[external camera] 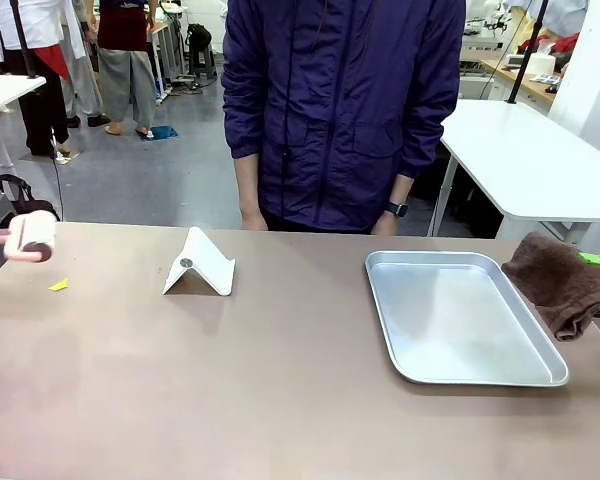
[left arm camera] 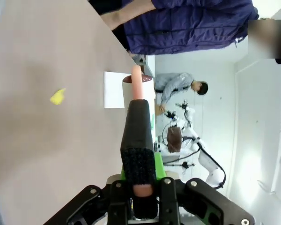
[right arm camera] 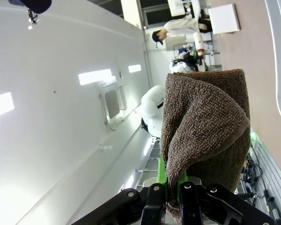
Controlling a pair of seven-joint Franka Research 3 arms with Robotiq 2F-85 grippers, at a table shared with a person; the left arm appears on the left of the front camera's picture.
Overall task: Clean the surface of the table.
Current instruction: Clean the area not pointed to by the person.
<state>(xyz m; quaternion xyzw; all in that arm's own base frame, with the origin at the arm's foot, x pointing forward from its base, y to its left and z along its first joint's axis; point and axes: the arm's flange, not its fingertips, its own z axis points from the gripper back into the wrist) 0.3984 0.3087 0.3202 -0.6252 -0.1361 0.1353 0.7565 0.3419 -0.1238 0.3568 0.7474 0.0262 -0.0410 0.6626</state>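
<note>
The lint roller [external camera: 32, 238] clamped in the left tool [left arm camera: 139, 180] should be rolled flat over the yellow scrap [external camera: 58, 285] on the tabletop [external camera: 280, 390]; a brown towel [external camera: 560, 285] is clamped in the right tool [right arm camera: 173, 190].

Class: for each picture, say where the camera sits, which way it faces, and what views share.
Front: fixed on the robot's side, facing across the table at the person, whose torso shows.
Left wrist: on the left arm, looking along the left gripper, shut on the lint roller, over the table.
Right wrist: on the right arm, looking along the right gripper, shut on the brown towel.
Shared: the white stand in all three.
</note>
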